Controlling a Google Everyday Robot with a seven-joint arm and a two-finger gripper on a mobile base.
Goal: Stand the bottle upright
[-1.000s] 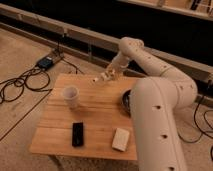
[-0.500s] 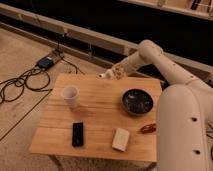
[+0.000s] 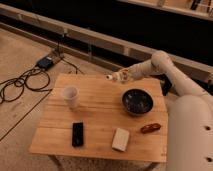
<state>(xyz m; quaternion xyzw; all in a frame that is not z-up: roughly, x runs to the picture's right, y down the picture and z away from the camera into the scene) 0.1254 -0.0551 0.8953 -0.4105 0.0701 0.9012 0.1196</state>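
now, over the far edge of the table (image 3: 100, 116), the jaws pinch the slim, pale beige, whitish-capped bottle (image 3: 112, 77).

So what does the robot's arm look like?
The arm is creamy white all over. It is made of fat, rounded tubes joined by smooth, bulgy bends, with the chunkiest part nearest the camera. No cables, stickers or markings show on it. The gripper at its thin end, above the far edge of the wooden table, is small and pale too.
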